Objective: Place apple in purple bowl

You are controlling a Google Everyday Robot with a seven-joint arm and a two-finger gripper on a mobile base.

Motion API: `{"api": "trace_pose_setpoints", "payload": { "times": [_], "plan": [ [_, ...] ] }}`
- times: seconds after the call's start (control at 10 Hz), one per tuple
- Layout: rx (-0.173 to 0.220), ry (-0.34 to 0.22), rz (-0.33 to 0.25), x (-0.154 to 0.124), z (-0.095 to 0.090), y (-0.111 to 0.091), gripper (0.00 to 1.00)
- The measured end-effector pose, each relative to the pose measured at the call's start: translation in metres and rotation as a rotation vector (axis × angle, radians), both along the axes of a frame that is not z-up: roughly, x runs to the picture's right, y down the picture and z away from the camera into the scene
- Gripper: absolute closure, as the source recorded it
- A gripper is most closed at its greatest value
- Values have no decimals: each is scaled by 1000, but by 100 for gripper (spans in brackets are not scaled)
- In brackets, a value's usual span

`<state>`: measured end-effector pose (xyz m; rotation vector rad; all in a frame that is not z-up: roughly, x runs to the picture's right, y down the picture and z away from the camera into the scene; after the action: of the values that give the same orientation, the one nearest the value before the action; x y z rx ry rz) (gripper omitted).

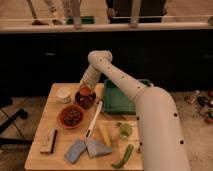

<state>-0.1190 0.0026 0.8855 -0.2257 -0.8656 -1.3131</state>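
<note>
The gripper (85,84) hangs right over the purple bowl (85,101) with the apple (86,92) at the bowl's top, so the job looks almost done, but I cannot tell if it grips the apple or not.
</note>
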Motion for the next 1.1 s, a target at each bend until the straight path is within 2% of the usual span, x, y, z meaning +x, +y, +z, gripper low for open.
{"api": "trace_pose_setpoints", "payload": {
  "times": [0.2, 1.1],
  "plan": [
    [-1, -2, -4, 0, 0, 0, 20],
    [6, -9, -7, -1, -2, 0, 20]
  ]
}}
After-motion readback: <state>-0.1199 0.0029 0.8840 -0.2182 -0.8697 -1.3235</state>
